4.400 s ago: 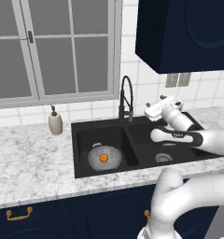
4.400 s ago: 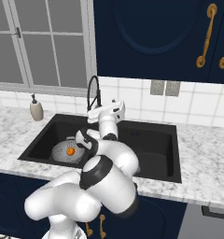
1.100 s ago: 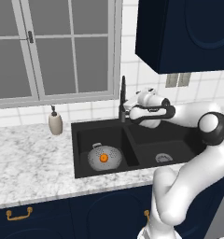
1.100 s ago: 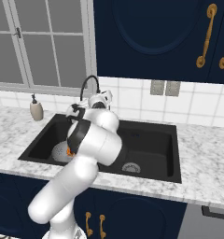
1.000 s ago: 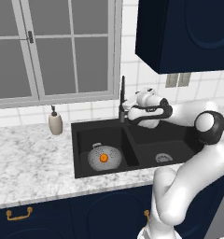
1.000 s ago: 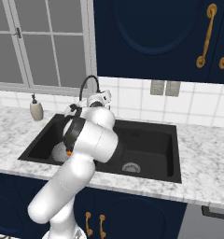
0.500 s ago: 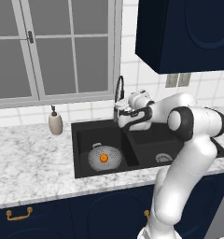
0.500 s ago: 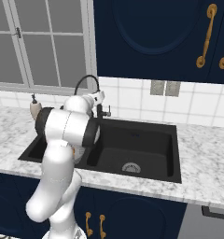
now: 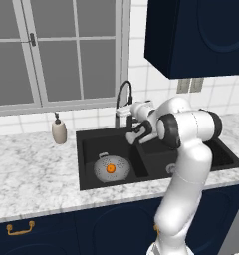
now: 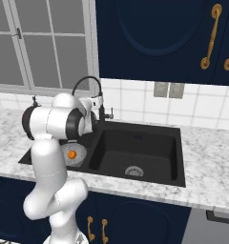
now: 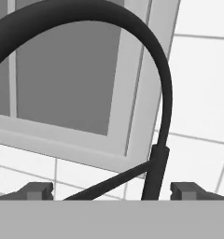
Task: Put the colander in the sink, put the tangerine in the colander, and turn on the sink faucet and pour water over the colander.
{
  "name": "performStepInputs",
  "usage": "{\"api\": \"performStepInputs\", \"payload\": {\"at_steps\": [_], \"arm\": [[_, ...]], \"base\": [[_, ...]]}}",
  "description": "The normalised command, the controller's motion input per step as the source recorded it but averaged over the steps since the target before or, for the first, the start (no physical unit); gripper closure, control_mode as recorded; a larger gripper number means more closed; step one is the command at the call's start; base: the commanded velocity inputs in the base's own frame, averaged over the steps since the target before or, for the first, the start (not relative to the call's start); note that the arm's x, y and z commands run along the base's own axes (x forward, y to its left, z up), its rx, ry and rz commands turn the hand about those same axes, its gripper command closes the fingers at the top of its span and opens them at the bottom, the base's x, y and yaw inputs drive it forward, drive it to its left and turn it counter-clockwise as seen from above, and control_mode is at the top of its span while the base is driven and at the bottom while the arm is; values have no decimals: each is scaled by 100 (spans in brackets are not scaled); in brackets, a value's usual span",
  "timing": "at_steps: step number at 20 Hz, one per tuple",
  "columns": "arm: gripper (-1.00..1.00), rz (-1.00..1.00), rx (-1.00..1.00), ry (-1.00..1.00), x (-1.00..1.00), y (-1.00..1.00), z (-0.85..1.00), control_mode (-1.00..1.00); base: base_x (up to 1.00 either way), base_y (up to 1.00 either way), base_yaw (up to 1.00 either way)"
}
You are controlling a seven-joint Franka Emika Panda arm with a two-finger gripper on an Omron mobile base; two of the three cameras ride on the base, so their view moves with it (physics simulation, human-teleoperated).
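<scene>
The grey colander (image 9: pixel 102 169) sits in the left basin of the black sink (image 9: pixel 89 145), with the orange tangerine (image 9: pixel 110 169) inside it. The same colander (image 10: pixel 78 157) and tangerine (image 10: pixel 72 154) show beside my arm in the right base view. The black sink faucet (image 9: pixel 123 94) arches toward the left basin. My gripper (image 9: pixel 124 114) is open at the faucet's stem. In the hand view the faucet (image 11: pixel 157 172) stands between my open gripper's (image 11: pixel 113 191) tips, nearer the right one, and its thin spout brace slants down to the left.
A beige soap dispenser (image 9: pixel 59 132) stands on the marble counter (image 9: pixel 32 174) left of the sink. A window (image 9: pixel 66 50) is behind the faucet. A dark upper cabinet (image 9: pixel 196 35) hangs at the right. The sink's right basin (image 10: pixel 135 143) has a silver drain (image 10: pixel 133 170).
My hand has moved left along the back of the sink to the faucet. The faucet's spout has swung left toward the basin with the colander. Colander and tangerine have stayed put.
</scene>
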Motion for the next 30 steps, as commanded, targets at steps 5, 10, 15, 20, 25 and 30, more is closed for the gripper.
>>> {"api": "performStepInputs", "payload": {"at_steps": [5, 10, 15, 20, 25, 30], "arm": [[-100, -3, 15, 13, 22, 0, 23, -100], [-100, -1, 6, 13, 19, 15, 33, -100], [-100, -5, 0, 8, 31, 15, 15, -100], [-100, -8, 1, 12, 39, 9, 5, -100], [-100, -8, 6, 16, 38, 4, 0, -100], [-100, -10, 7, 14, 44, 7, 0, -100]], "base": [[0, 0, 0], [0, 0, 0], [0, 0, 0], [0, 0, 0], [0, 0, 0], [0, 0, 0]]}}
